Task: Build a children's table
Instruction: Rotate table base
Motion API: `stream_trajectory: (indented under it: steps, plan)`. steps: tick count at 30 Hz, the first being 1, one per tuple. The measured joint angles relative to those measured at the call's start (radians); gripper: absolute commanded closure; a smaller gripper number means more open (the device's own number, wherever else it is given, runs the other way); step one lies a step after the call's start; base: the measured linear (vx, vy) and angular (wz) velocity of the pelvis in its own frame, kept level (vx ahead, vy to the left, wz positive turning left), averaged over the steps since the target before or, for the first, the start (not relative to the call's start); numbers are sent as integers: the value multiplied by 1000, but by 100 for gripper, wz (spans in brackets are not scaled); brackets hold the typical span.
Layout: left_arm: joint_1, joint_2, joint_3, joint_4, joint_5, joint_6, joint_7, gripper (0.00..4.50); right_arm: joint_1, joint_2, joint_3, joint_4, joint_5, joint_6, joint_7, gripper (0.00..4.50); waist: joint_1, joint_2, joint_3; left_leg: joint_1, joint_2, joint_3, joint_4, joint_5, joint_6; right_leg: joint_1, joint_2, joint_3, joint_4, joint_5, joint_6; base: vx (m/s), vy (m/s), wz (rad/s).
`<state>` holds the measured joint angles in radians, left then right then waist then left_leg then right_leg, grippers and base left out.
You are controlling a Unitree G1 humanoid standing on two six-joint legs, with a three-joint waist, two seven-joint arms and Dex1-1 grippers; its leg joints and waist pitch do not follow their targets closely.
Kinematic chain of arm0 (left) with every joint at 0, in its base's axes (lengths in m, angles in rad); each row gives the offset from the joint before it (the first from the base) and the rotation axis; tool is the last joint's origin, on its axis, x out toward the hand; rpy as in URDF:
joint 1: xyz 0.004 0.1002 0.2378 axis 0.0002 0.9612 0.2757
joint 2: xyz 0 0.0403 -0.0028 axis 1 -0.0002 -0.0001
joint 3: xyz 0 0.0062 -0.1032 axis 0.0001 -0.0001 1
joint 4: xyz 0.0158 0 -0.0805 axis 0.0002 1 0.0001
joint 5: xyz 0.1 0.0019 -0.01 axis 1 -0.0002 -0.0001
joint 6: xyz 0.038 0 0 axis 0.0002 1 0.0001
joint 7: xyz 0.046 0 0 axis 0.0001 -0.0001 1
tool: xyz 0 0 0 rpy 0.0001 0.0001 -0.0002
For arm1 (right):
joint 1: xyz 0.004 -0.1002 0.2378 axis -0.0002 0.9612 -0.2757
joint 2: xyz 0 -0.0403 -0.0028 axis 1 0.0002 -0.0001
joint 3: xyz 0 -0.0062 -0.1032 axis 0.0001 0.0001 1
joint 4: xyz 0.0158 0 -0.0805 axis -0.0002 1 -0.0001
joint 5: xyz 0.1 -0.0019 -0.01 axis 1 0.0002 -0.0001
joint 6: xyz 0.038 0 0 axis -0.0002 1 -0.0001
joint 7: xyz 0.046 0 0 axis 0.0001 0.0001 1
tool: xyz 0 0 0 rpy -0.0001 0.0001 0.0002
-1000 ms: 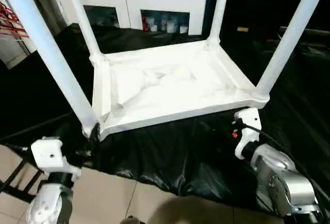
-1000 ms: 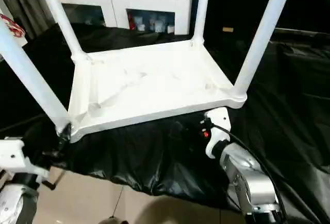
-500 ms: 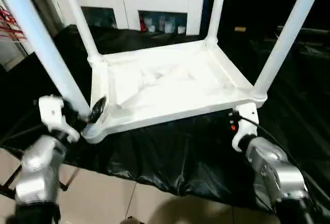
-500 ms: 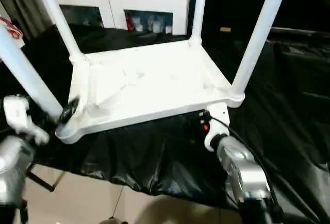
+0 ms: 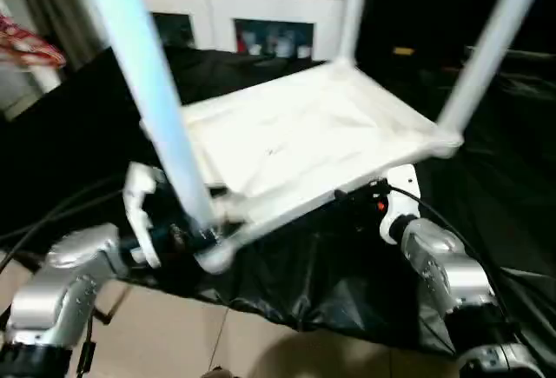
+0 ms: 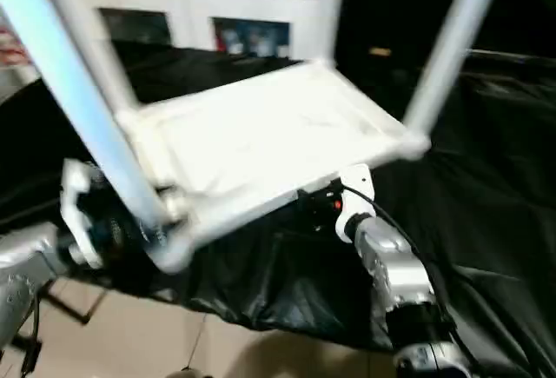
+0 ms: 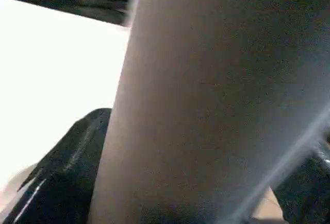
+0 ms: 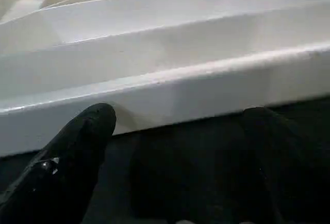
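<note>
The white children's table (image 5: 304, 135) lies upside down on a black sheet, turned at an angle. Its legs point up; the near-left leg (image 5: 148, 74) crosses the foreground. My left gripper (image 5: 187, 235) is closed around the base of that leg, and the left wrist view shows the leg (image 7: 206, 105) between the black fingers (image 7: 56, 177). My right gripper (image 5: 352, 197) is at the near rim by the near-right corner. In the right wrist view it (image 8: 175, 131) is open, fingers (image 8: 77, 152) spread just short of the rim (image 8: 180, 85).
A black sheet (image 5: 295, 265) covers the work surface and hangs over its near edge onto tan floor tiles (image 5: 174, 343). A white cabinet with glass doors (image 5: 252, 4) stands behind. Something red (image 5: 30, 43) is at far left. Cables trail from both wrists.
My left gripper moved up to the near-left leg and closed on its base. The table's near-left corner swung right and toward the near edge as the table turned. The right gripper moved in under the near rim.
</note>
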<state>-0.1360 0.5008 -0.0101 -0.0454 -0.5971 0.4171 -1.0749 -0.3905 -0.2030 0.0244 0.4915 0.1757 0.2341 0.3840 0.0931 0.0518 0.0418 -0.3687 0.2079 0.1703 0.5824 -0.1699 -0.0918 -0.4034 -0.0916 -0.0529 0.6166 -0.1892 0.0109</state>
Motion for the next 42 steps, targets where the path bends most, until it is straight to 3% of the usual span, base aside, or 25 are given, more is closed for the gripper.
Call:
stream_trajectory:
  steps: [8,17,21,27,35,42]
  plan:
    - [-28,-76,-80,-81,-44,118,26,0,-52,50,32,93,-34,-40,44,5,-16,-15,3,2,0,-1,-3,1,-1,-1,2,0,1,3,-4,0,0,0]
    - [-127,-213,-151,-27,-32,121,48,0,-83,95,57,174,-52,-70,86,5,-34,-22,2,1,0,0,-2,0,-1,-1,3,1,-1,3,-5,0,0,0]
    - [-170,-283,-189,29,11,83,65,0,-91,96,56,197,-55,-91,94,5,-34,-22,2,1,0,0,-2,0,-1,-1,3,1,-1,3,-5,0,0,0]
    - [-275,-397,-261,205,166,-69,176,0,-115,98,36,232,-70,-129,74,5,-34,-22,2,1,0,0,0,0,-1,0,2,1,-1,4,-5,0,0,0]
    - [-305,-368,-274,266,231,-166,175,0,-103,58,29,204,-69,-133,89,5,-20,-22,2,1,0,-1,-1,0,0,-1,2,0,-2,4,-5,0,0,0]
    - [-259,-238,-264,299,307,-184,164,39,-12,-31,19,44,-63,-125,157,0,-2,-25,3,2,0,0,1,0,0,-1,1,0,-2,4,-5,0,0,0]
